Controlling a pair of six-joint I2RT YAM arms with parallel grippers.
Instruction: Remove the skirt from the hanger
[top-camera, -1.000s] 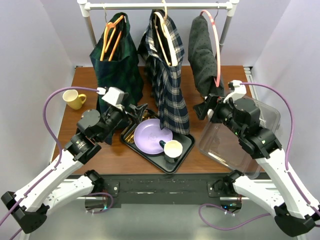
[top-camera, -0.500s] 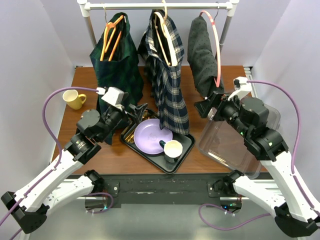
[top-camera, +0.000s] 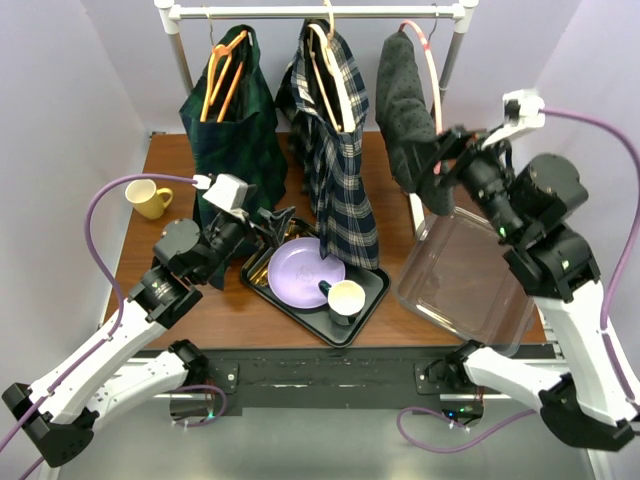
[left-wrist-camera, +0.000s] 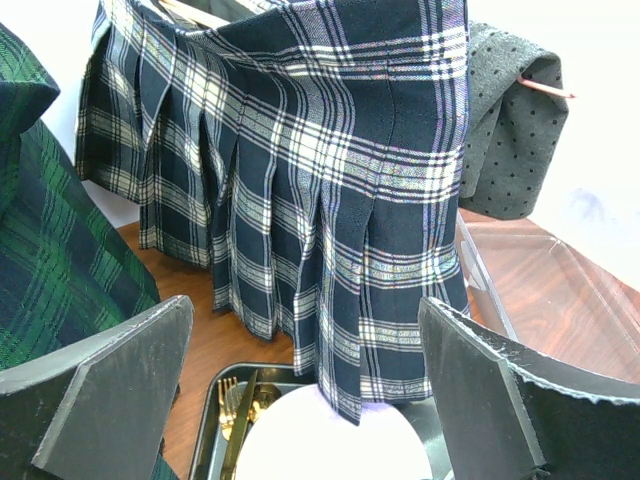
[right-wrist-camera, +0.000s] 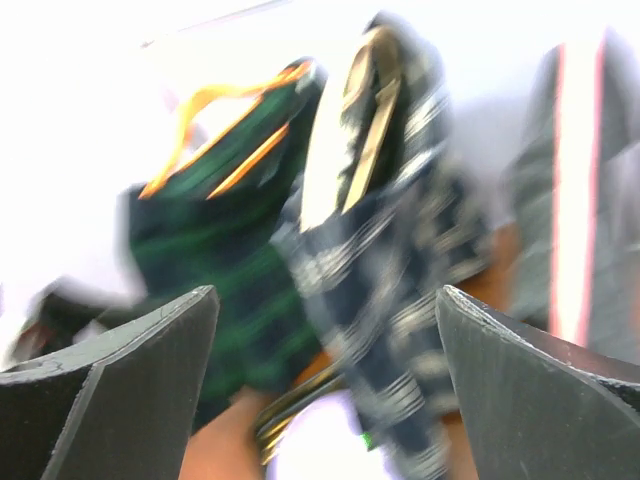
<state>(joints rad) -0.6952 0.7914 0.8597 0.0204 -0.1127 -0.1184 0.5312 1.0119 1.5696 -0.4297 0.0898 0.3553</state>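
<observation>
Three garments hang on the rail. A navy plaid skirt (top-camera: 340, 170) hangs in the middle on a cream hanger (top-camera: 330, 70). A green plaid skirt (top-camera: 225, 130) hangs on the left on an orange hanger (top-camera: 222, 72). A dark grey dotted garment (top-camera: 405, 110) hangs on the right on a pink hanger (top-camera: 432, 80). My left gripper (top-camera: 280, 222) is open and empty, facing the navy skirt (left-wrist-camera: 330, 180) low by its hem. My right gripper (top-camera: 447, 160) is open and empty, raised beside the grey garment. Its blurred view shows the navy skirt (right-wrist-camera: 420, 250) and the green one (right-wrist-camera: 220, 220).
A black tray (top-camera: 372, 300) under the navy skirt holds a purple plate (top-camera: 300, 270), a white cup (top-camera: 347, 297) and gold cutlery (left-wrist-camera: 240, 420). A yellow mug (top-camera: 147, 198) stands at the left. A clear plastic bin (top-camera: 470, 280) sits at the right. The rack rail (top-camera: 320, 12) spans the back.
My right arm has risen and swung toward the back, from beside the bin up next to the grey garment. My left arm has not moved.
</observation>
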